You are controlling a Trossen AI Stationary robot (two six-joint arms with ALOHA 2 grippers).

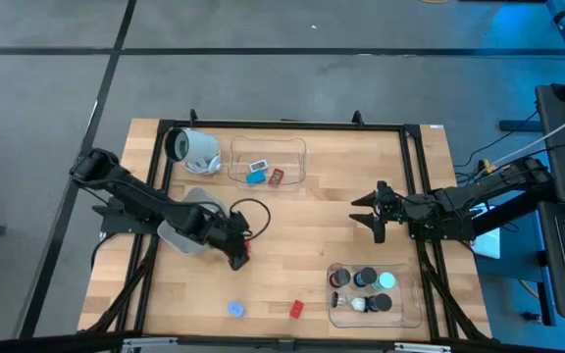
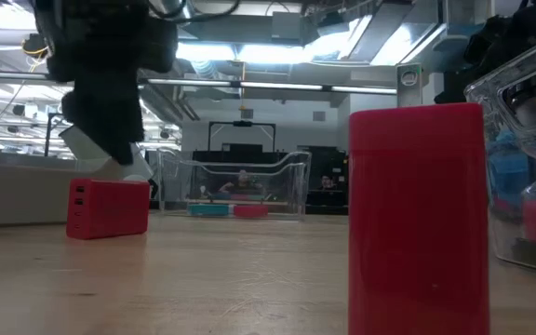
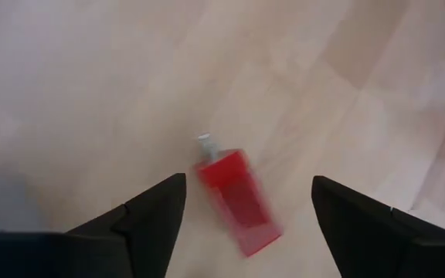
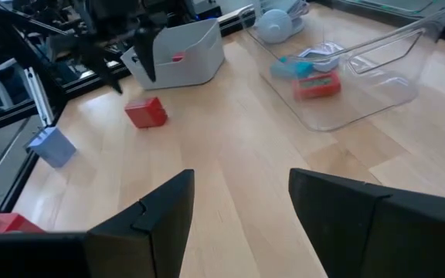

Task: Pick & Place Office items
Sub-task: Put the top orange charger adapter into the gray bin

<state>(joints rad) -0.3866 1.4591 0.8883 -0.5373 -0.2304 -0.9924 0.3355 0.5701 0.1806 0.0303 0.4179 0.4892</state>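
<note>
Hovering low over the pale wooden tabletop (image 1: 292, 226), my left gripper (image 3: 246, 212) stands with its dark wedge-shaped fingers spread apart, and a small glossy red rectangular block (image 3: 238, 202) lies loose on the wood between them, gripped by nothing. My left arm reaches in at a slant from the table's left edge. My right gripper (image 4: 242, 205) waits above bare wood right of centre, fingers parted and empty, near a clear plastic tray (image 1: 415, 306) of small capped bottles. Another clear tray (image 1: 297, 152) sits at the far edge.
</note>
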